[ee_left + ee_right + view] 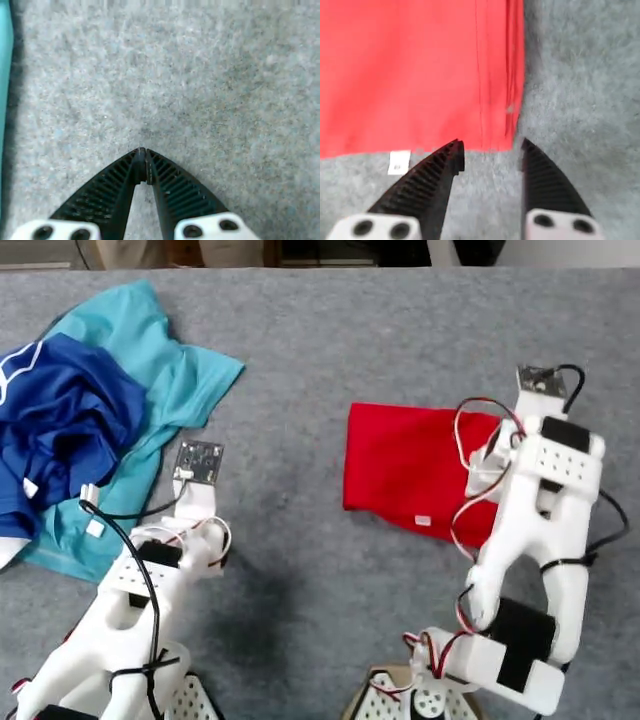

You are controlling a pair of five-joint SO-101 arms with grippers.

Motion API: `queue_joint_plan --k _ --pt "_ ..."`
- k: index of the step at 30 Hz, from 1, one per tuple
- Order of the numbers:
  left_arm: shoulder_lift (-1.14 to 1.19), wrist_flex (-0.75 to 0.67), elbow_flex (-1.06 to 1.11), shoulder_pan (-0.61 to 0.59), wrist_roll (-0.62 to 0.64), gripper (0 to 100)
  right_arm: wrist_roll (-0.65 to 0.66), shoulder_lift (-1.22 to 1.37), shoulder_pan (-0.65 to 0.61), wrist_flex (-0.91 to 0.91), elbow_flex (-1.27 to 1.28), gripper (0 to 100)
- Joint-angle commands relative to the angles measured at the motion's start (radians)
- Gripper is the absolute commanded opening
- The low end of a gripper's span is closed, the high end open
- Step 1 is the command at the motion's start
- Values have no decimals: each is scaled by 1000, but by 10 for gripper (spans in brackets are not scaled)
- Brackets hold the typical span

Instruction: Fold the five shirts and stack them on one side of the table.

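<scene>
You have three cloth shirts in view: one folded red shirt [410,475] at 3 o'clock, one crumpled turquoise shirt [170,370] at 10 o'clock, and one rumpled dark blue shirt with white trim [60,425] at 9 o'clock. You have two white plastic robot arms: the left arm [120,610] at 7 o'clock, the right arm [545,530] at 5 o'clock. One grey felt-covered table [300,360].

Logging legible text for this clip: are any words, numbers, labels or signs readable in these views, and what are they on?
No text can be read in any view.
On the white tag of the red shirt: dark marks, too blurred to read.
On the blue shirt: a white marking, partial outline, no letters discernible.
On the teal shirt: a small white label, too small to read.
</scene>
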Motion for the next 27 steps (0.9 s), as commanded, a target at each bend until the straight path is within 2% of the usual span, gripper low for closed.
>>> queue_joint_plan --k 1,8,13,20,22,26,27 --pt "-24 6 -28 -9 12 19 -15 35 2 -78 19 217" --pt "-22 6 -29 -8 12 19 -92 326 -25 -232 -53 218" --pt "-21 6 -29 -8 12 19 -87 432 -59 -149 -179 217" --pt "-21 6 -29 -8 12 19 -11 453 -56 -104 -186 207" --pt "-21 6 -29 -8 12 19 -8 455 -53 -100 -185 159" --pt "-22 6 -28 -8 12 19 -6 455 -19 -107 -186 0" --pt "-22 6 -29 -8 12 19 -6 455 -4 -109 -188 2"
